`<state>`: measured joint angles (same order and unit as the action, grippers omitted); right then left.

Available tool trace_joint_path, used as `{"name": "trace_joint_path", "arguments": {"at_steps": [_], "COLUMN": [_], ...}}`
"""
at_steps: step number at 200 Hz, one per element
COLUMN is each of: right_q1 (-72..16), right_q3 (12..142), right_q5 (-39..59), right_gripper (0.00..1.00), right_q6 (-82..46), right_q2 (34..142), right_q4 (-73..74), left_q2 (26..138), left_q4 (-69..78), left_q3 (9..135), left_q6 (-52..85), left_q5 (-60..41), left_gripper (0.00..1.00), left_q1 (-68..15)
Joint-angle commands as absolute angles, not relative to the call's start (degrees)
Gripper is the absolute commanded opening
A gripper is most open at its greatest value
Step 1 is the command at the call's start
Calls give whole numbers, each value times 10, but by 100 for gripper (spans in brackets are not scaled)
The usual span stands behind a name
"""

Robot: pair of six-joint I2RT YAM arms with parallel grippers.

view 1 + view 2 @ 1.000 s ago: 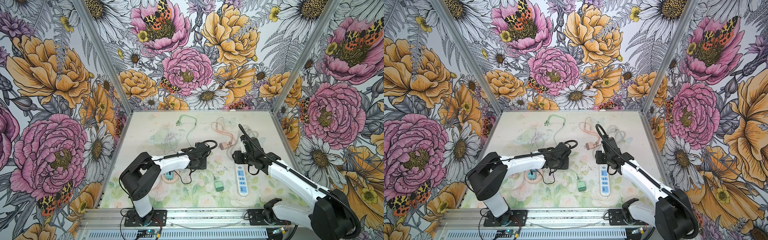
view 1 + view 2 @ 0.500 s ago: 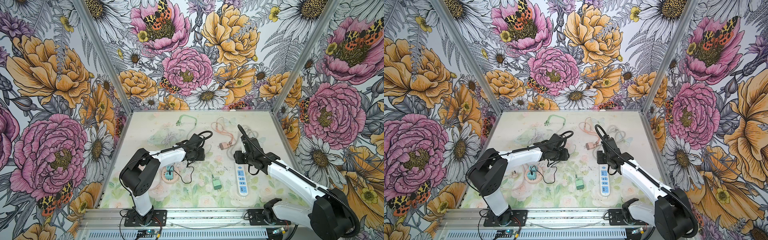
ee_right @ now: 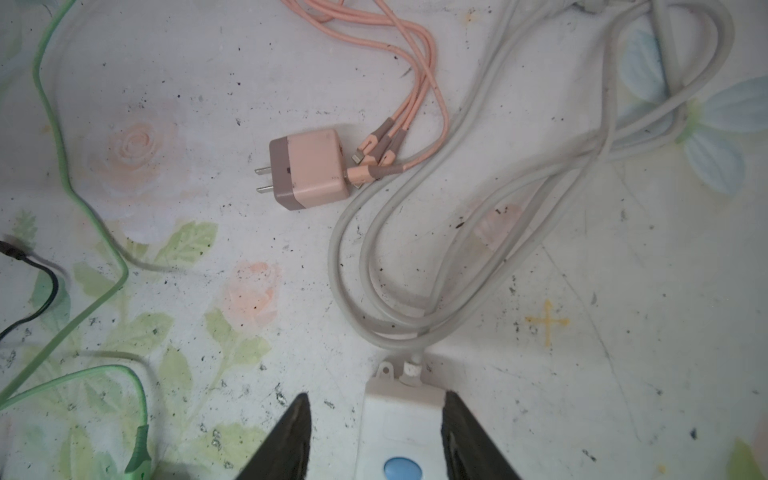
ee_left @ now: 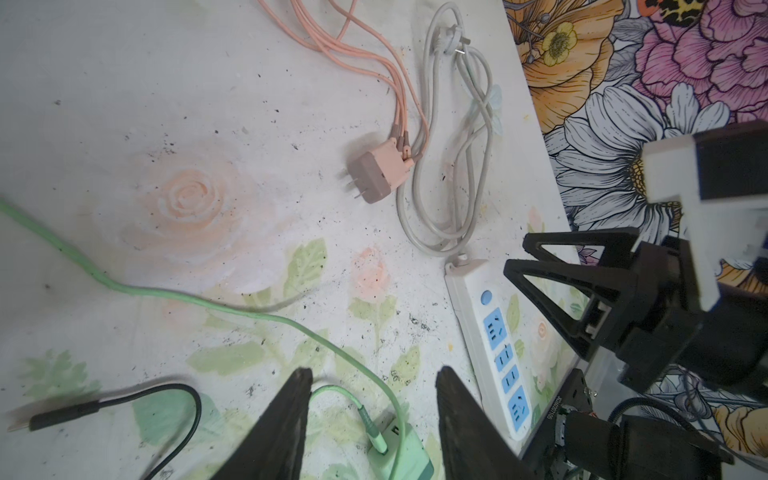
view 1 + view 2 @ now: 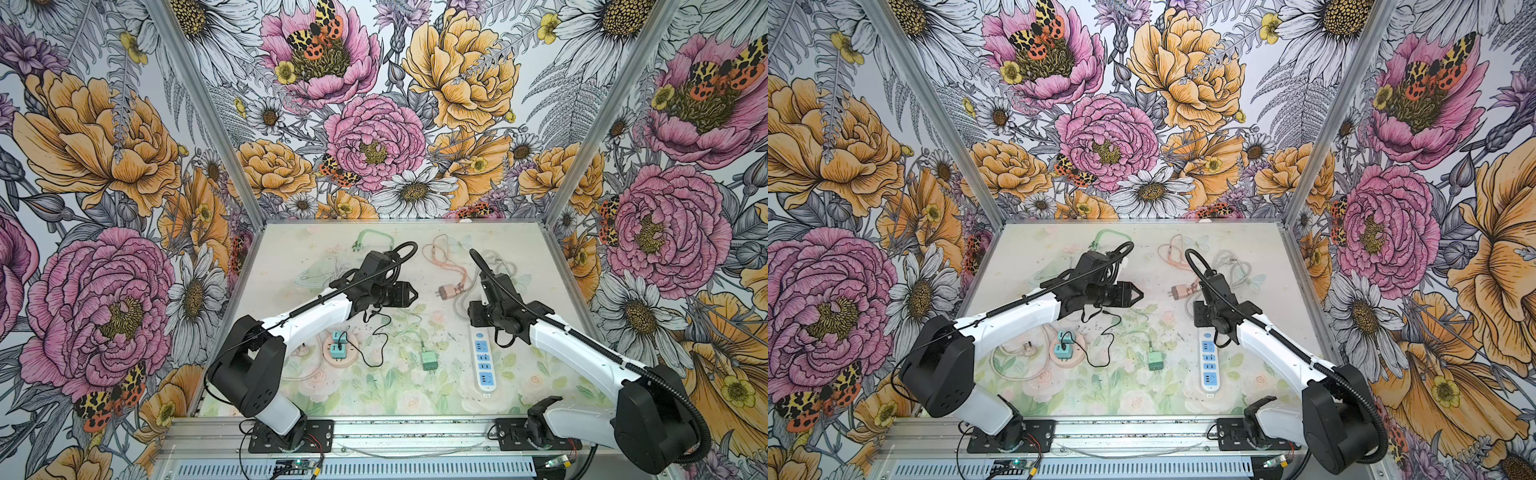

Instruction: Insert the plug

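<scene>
Left tool [image 4: 376, 370] parted and empty above the worktop [image 4: 166, 104], pointed toward the pink plug [image 4: 376, 174] lying loose, well short of any socket. Right tool [image 3: 376, 395] parted too, hovering above the cord end of the power strip [image 5: 483, 361], not touching it.

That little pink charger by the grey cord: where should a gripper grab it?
Pinch the pink charger across its two flat sides, coming straight down from above. It lies flat, prongs jutting from one end and pink cables crowding the other, so the mid-body is free.
</scene>
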<state>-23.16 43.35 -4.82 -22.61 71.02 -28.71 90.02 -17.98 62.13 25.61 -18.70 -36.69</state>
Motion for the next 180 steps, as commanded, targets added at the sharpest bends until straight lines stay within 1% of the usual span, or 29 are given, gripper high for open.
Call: {"name": "trace_joint_path", "arguments": {"at_steps": [1,18,39,70,106,131,152,180], "right_q1": [-221,-210,-195,-176,-150,-124,-109,-105], "right_q3": [459,461,461,461,454,446,432,410], "right_q5": [-65,-69,-77,-87,-105,-102,-81,-70], "right_gripper": [54,56,58,60,66,70,70,72], "right_q6": [-211,-206,-203,-197,-189,-199,-220,-250], "right_q2": [685,676,666,653,633,628,623,623], "right_q4": [-286,-286,-285,-285,-285,-286,-286,-286], "left_q2": [920,957,1017,1124,1216,1259,1280,1303], "left_q4": [-166,-200,-235,-243,-247,-247,-246,-246], "left_q3": [671,720,778,843,908,946,966,985], "left_q6": [192,148,103,69,37,11,-4,-17], "left_q5": [-238,-238,-191,-115,-71,-45,-29,-37], "left_gripper": [51,50,50,50,54,56,57,59], "left_q1": [-379,-395,-414,-424,-429,-438,-443,-440]}}
